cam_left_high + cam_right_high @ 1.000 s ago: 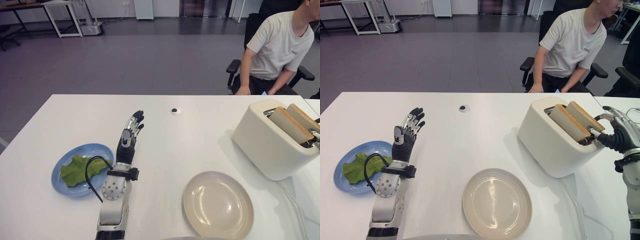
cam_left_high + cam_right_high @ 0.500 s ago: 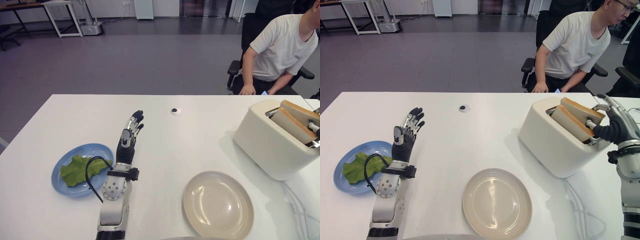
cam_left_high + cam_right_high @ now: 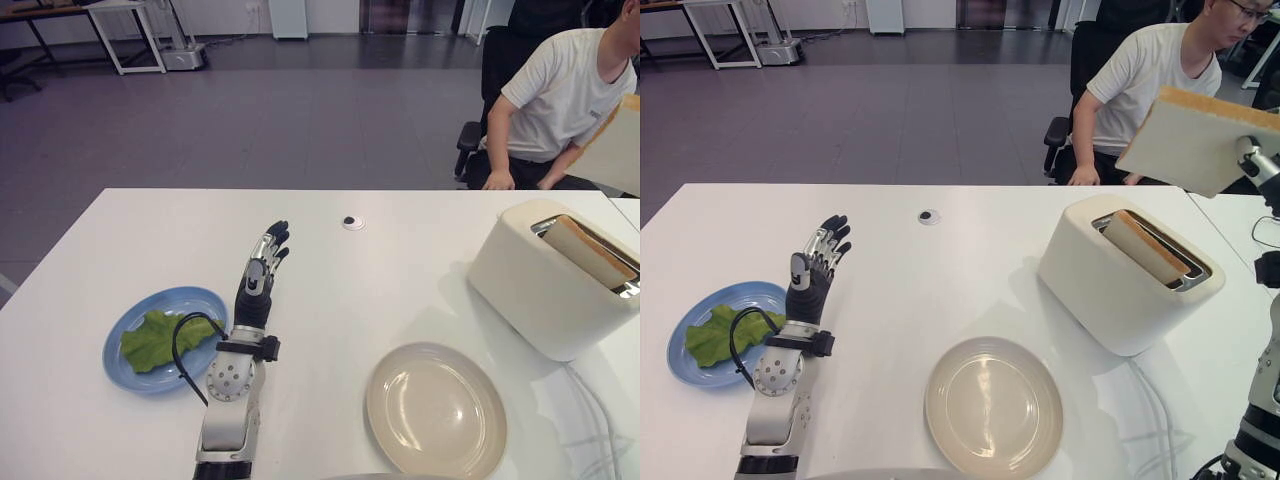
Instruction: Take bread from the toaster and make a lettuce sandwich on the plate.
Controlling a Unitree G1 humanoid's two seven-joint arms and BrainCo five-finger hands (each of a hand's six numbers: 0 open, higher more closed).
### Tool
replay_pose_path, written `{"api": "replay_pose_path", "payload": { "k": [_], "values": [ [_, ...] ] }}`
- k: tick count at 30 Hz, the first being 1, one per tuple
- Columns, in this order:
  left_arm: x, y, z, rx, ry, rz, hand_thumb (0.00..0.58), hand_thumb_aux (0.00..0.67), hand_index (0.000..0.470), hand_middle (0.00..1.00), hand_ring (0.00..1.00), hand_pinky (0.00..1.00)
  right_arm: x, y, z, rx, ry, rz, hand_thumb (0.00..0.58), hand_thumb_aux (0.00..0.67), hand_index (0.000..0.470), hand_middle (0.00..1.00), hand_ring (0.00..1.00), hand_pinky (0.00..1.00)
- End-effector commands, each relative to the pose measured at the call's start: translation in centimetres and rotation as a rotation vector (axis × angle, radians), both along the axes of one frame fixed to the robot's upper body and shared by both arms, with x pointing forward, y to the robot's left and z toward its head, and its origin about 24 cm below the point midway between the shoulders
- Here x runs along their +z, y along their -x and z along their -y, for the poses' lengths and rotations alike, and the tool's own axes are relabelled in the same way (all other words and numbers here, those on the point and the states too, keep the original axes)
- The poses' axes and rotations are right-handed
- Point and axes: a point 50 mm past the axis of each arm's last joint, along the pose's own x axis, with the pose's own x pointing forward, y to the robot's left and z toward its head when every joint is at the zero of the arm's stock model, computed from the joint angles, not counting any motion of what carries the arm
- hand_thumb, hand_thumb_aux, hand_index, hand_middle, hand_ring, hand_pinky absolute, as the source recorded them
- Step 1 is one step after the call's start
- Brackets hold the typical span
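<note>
R robot hand [image 3: 1258, 160]: raised at far right edge of view, fingers clamped on right edge of a bread slice [image 3: 1188, 140]. Slice is in the air, clear of everything, broad face toward camera, tilted, crust along top. Grip detail partly cut by the frame edge.

Toaster [image 3: 1120, 290]: on worktop [image 3: 970, 270], below and to the left of R robot hand. Second slice [image 3: 1145, 247] sits in the near slot, top edge poking out, leaning.

Plate [image 3: 992, 405]: beige, near front edge of worktop, down-left of R robot hand, between the two arms, well apart from the toaster base.

L robot hand [image 3: 818, 262]: raised well above the worktop, fingers stretched out straight & spread a little, pointing away from the robot, holding nothing.

Blue plate [image 3: 750, 295]: just left of L forearm, nearer the robot than the L robot hand's fingertips. Lettuce [image 3: 715, 335] lies flat on it, one leaf.

Small round disc [image 3: 929, 216]: on worktop beyond L robot hand, to its right, apart from all else.
</note>
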Motion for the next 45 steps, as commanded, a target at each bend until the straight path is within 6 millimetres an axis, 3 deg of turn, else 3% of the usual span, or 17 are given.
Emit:
{"api": "replay_pose_path", "payload": {
  "k": [1, 5, 10, 18, 24, 25, 26, 35, 39, 42, 45],
  "values": [
    [0.0, 0.1, 0.2, -0.005, 0.005, -0.008, 0.0, 0.0, 0.0, 0.0, 0.0, 0.0, -2.5, 0.5, -4.6, 0.348, -0.03, -0.243, 0.58, 0.67, 0.47, 0.0, 0.0, 0.0],
    [0.0, 0.1, 0.3, -0.004, 0.006, -0.007, 0.0, 0.0, 0.0, 0.0, 0.0, 0.0, -6.2, 2.2, -7.8, 0.635, -0.022, -0.556, 0.58, 0.67, 0.47, 0.0, 0.0, 0.0],
    [0.1, 0.2, 0.5, -0.005, 0.011, -0.007, 0.0, 0.0, 0.0, 0.0, 0.0, 0.0, -11.0, 4.4, -9.1, 0.8, 0.017, -0.792, 0.58, 0.67, 0.47, 0.0, 0.0, 0.0],
    [0.0, 0.3, 0.5, -0.002, 0.014, -0.008, 0.0, 0.0, 0.0, 0.0, 0.0, 0.0, -16.8, 5.8, -9.0, 0.812, 0.112, -0.992, 0.58, 0.67, 0.47, 0.0, 0.0, 0.0],
    [0.1, 0.3, 0.4, -0.002, 0.011, -0.009, 0.0, 0.0, 0.0, 0.0, 0.0, 0.0, -19.0, 5.7, -8.9, 0.746, 0.149, -1.041, 0.58, 0.67, 0.47, 0.0, 0.0, 0.0],
    [0.1, 0.3, 0.4, -0.003, 0.01, -0.008, 0.0, 0.0, 0.0, 0.0, 0.0, 0.0, -19.1, 5.6, -9.0, 0.741, 0.146, -1.035, 0.523, 0.46, 0.323, 0.0, 0.0, 0.0],
    [0.1, 0.3, 0.4, -0.004, 0.01, -0.008, 0.0, 0.0, 0.0, 0.0, 0.0, 0.0, -19.0, 5.4, -9.1, 0.731, 0.139, -1.025, 0.0, 0.0, 0.0, 0.0, 0.0, 0.0],
    [0.6, 0.2, -0.1, -0.005, -0.01, 0.004, 0.0, 0.0, 0.0, 0.0, 0.0, 0.0, -15.1, 3.6, -10.2, 0.704, 0.036, -0.713, 0.0, 0.0, 0.0, 0.0, 0.0, 0.0],
    [1.3, 0.3, -1.1, -0.014, -0.083, 0.015, 0.0, 0.0, 0.0, 0.0, 0.0, 0.0, -13.7, 2.3, -10.1, 0.598, -0.085, -0.502, 0.0, 0.0, 0.0, 0.0, 0.0, 0.0],
    [1.2, 0.8, -3.5, 0.004, -0.199, -0.02, 0.0, 0.0, 0.0, 0.0, 0.0, 0.0, -14.3, 1.1, -10.1, 0.444, -0.174, -0.387, 0.0, 0.0, 0.0, 0.0, 0.0, 0.0],
    [1.0, 1.5, -7.9, 0.069, -0.374, -0.106, 0.0, 0.0, 0.0, 0.0, 0.0, 0.0, -15.9, 1.1, -10.5, 0.336, -0.225, -0.356, 0.0, 0.0, 0.0, 0.0, 0.0, 0.0]
  ]
}}
